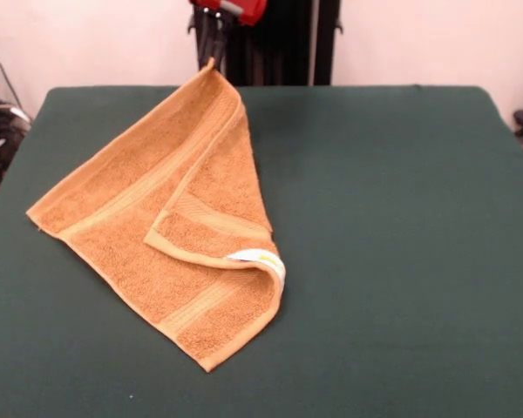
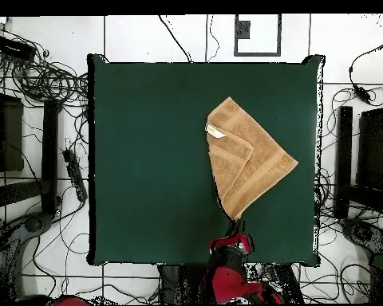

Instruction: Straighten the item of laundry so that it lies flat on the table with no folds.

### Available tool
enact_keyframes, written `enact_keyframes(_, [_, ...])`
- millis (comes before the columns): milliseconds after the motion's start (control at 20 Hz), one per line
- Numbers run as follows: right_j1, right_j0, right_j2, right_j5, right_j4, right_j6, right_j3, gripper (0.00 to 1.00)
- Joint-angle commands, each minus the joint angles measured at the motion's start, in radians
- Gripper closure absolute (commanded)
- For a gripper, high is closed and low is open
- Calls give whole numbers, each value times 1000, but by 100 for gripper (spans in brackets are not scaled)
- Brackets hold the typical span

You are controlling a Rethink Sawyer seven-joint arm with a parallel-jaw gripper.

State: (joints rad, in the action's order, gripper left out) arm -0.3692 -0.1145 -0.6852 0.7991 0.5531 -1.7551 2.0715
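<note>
The orange-tan towel lies on the left half of the dark green table. One side is folded over the middle, and the white label sits on the fold. Its far corner is raised off the table, up to my gripper at the far edge. The gripper appears shut on that corner. In the overhead view the towel lies right of centre, and its pointed corner reaches the gripper near the table's bottom edge. The label shows there too.
The black pedestal stands behind the table's far edge. Cables and dark equipment lie on the floor on both sides of the table.
</note>
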Motion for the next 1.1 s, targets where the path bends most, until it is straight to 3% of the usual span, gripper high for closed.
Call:
enact_keyframes(50, [67,-38,65,87,-82,-64,43,100])
enact_keyframes(800, [118,-90,32,161,-180,-40,54,100])
enact_keyframes(1050, [112,-96,11,134,-168,-34,39,100])
enact_keyframes(1100, [117,-86,12,153,-161,-44,34,0])
